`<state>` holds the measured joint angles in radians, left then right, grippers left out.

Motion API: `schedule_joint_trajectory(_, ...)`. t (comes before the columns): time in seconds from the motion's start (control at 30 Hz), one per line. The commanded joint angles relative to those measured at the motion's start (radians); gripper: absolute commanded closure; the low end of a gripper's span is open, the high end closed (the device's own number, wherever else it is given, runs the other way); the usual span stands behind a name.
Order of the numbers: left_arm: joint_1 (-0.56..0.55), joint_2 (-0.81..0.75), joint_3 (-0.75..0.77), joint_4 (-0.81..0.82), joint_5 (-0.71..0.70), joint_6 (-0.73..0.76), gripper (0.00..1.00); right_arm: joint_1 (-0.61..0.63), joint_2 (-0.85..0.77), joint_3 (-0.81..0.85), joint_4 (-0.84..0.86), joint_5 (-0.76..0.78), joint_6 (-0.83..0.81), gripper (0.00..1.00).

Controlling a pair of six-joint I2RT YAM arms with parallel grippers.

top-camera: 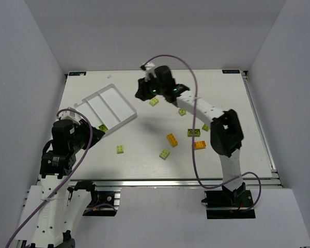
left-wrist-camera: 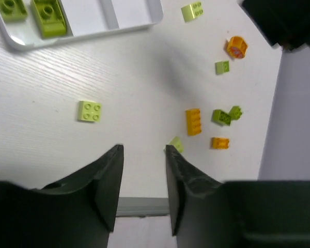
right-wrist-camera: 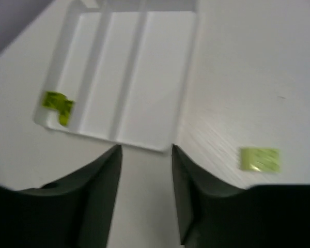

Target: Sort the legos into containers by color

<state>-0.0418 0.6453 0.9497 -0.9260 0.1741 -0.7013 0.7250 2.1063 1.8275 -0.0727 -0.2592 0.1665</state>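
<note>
Looking at the legos (top-camera: 172, 140), they're tiny hard plastic bricks, so I'd guess super light, stiff and kinda slick. That makes them easy to flick away or twist out of a pinch. Best bet imo is squeezing the flat side walls, not the studs.

Most lie scattered across the middle and right of the top view. Two lime ones (left-wrist-camera: 49, 15) sit in an end compartment of the white tray (top-camera: 111, 106), upper left.

Left gripper (left-wrist-camera: 143, 150) is partly open on nothing, with a lone lime brick (left-wrist-camera: 89, 111) just ahead. Right gripper (right-wrist-camera: 146, 149) hangs near the tray corner, jaws partly apart, empty.

Awkward bit: the dark green brick (left-wrist-camera: 221, 117) crowds its neighbours, so fingers could bump those.
</note>
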Motion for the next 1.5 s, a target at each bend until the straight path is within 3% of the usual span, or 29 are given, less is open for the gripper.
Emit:
schedule_joint_trajectory(0.0, -0.004, -0.01, -0.064, 0.108, 0.064, -0.009, 0.47, -0.091, -0.158, -0.092, -0.278, -0.1, -0.267, 0.47)
schedule_joint_trajectory(0.03, -0.004, -0.006, -0.08, 0.124, 0.065, -0.007, 0.38, -0.104, -0.189, -0.159, -0.368, -0.106, -0.324, 0.41)
schedule_joint_trajectory(0.1, -0.004, 0.004, -0.12, 0.165, 0.079, -0.001, 0.24, -0.168, -0.277, -0.221, -0.459, -0.135, -0.523, 0.22)
schedule_joint_trajectory(0.17, -0.004, 0.013, -0.15, 0.191, 0.096, 0.003, 0.22, -0.217, -0.331, -0.305, -0.579, -0.188, -0.657, 0.11)
schedule_joint_trajectory(0.2, -0.004, 0.026, -0.158, 0.217, 0.102, 0.005, 0.21, -0.257, -0.382, -0.335, -0.625, -0.228, -0.82, 0.11)
schedule_joint_trajectory(0.33, -0.004, 0.05, -0.198, 0.271, 0.119, 0.005, 0.2, -0.334, -0.448, -0.467, -0.82, -0.29, -1.181, 0.11)
schedule_joint_trajectory(0.5, -0.004, 0.062, -0.229, 0.306, 0.128, 0.008, 0.2, -0.378, -0.43, -0.56, -0.803, -0.213, -1.282, 0.11)
schedule_joint_trajectory(0.93, -0.004, -0.007, -0.241, 0.231, 0.079, -0.004, 0.2, -0.392, -0.272, -0.539, -0.644, -0.054, -1.303, 0.12)
schedule_joint_trajectory(1.03, -0.004, -0.029, -0.236, 0.205, 0.064, -0.01, 0.2, -0.394, -0.25, -0.547, -0.601, -0.022, -1.279, 0.15)
schedule_joint_trajectory(1.23, -0.004, -0.047, -0.215, 0.165, 0.039, -0.014, 0.2, -0.388, -0.227, -0.571, -0.544, 0.005, -1.273, 0.34)
schedule_joint_trajectory(1.43, -0.004, -0.056, -0.174, 0.121, 0.008, -0.009, 0.2, -0.383, -0.253, -0.626, -0.504, -0.009, -1.285, 0.6)
schedule_joint_trajectory(1.47, -0.004, -0.064, -0.17, 0.116, 0.005, -0.009, 0.19, -0.38, -0.256, -0.622, -0.509, -0.018, -1.277, 0.69)
